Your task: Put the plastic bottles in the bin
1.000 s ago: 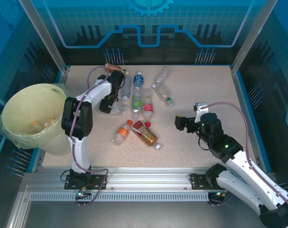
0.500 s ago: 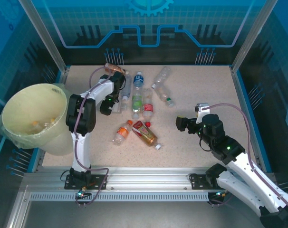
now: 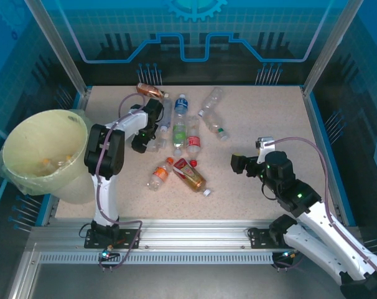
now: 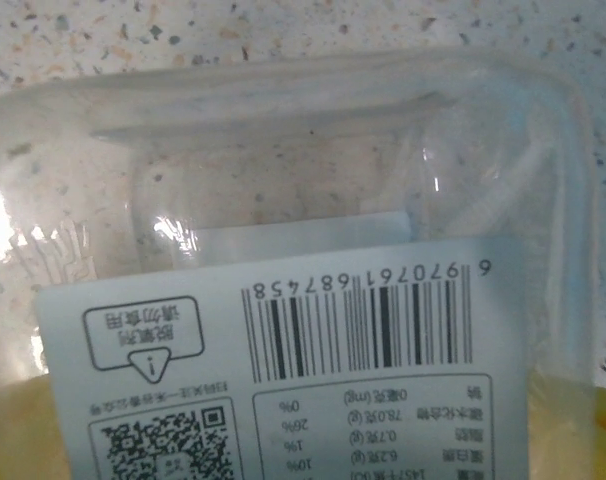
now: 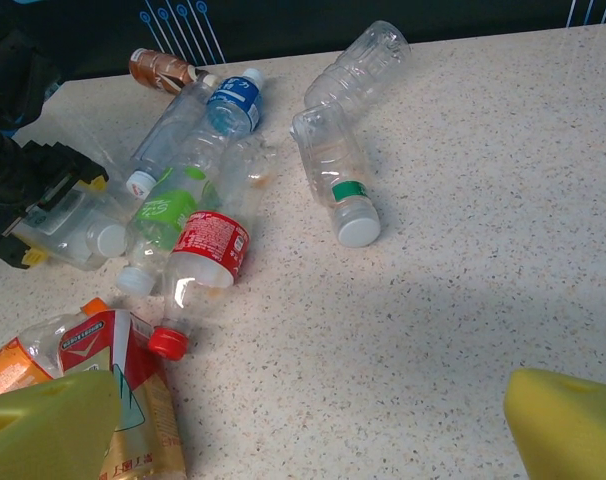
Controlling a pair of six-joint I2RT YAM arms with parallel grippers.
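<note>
- While the left gripper [image 3: 142,142] hangs just right of the bin [image 3: 73,187], a clear bottle [image 4: 313,340] with a white barcode label lies directly under it, close against its wrist camera.
- Its jaws stand wide and do not yet grip that bottle.
- The plastic bottles [image 3: 179,134] lie scattered on the table [image 3: 269,112], farther right of the bin.
- The right gripper [image 3: 237,163] sits farthest from the bin, its yellow fingers [image 5: 43,425] spread wide and empty, the bottles ahead of it and apart.

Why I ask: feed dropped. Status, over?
Left gripper over clear bottle, not yet gripping. Right gripper open, empty. Bin at left; barcode-label bottle nearest it.
</note>
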